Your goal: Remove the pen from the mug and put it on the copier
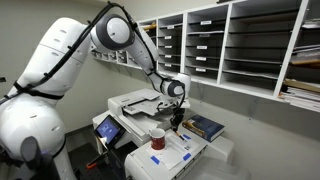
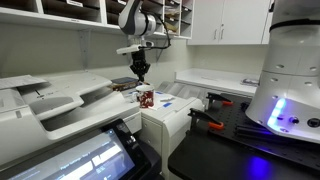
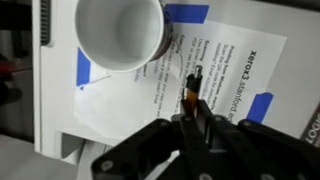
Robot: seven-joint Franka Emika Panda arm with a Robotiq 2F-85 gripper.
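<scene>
The mug (image 3: 120, 35) is red outside and white inside, and it looks empty in the wrist view. It stands on a white box with a printed label (image 3: 230, 60). It also shows in both exterior views (image 1: 158, 137) (image 2: 146, 97). My gripper (image 3: 192, 118) is shut on a dark pen with an orange band (image 3: 192, 92), held upright beside and above the mug. In both exterior views the gripper (image 1: 176, 118) (image 2: 140, 72) hangs beside the mug. The white copier (image 1: 135, 103) (image 2: 50, 95) stands next to the mug's box.
Wall shelves with paper trays (image 1: 230, 45) run behind the arm. A dark book (image 1: 205, 126) lies on the counter near the mug. The copier's touch screen (image 2: 90, 155) is in front. My arm's base (image 2: 285, 95) stands close by.
</scene>
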